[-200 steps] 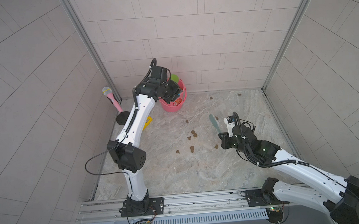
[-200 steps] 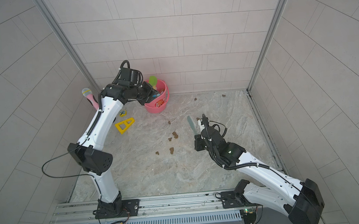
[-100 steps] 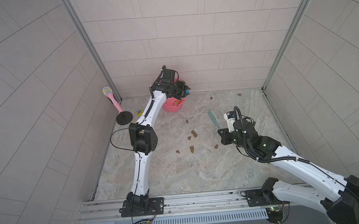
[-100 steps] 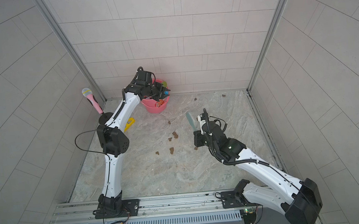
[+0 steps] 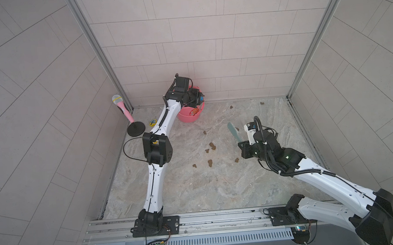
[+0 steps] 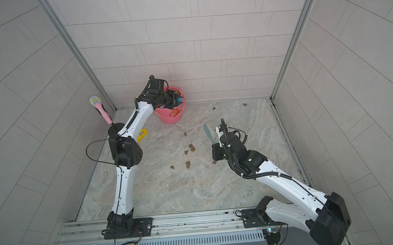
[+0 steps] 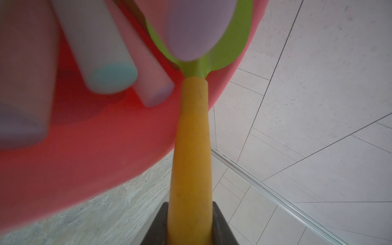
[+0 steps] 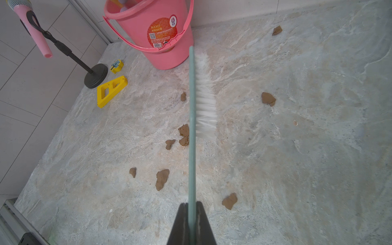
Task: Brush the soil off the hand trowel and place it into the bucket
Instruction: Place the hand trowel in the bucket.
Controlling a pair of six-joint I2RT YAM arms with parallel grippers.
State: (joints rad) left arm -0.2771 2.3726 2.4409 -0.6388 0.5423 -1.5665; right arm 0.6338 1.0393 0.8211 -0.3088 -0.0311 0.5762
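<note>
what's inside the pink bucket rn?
In the left wrist view, the trowel, gripped by the left gripper, pokes its green blade past the bucket rim, among blurred pastel handles and a purple blade. The bucket's floor is covered.

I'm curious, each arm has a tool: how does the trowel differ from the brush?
The trowel has a fat yellow handle and green blade; the brush has a thin pale-green handle and white bristles. The trowel's blade is at the bucket's mouth; the brush is over the floor. Both are clamped: trowel by the left gripper, brush by the right gripper.
</note>
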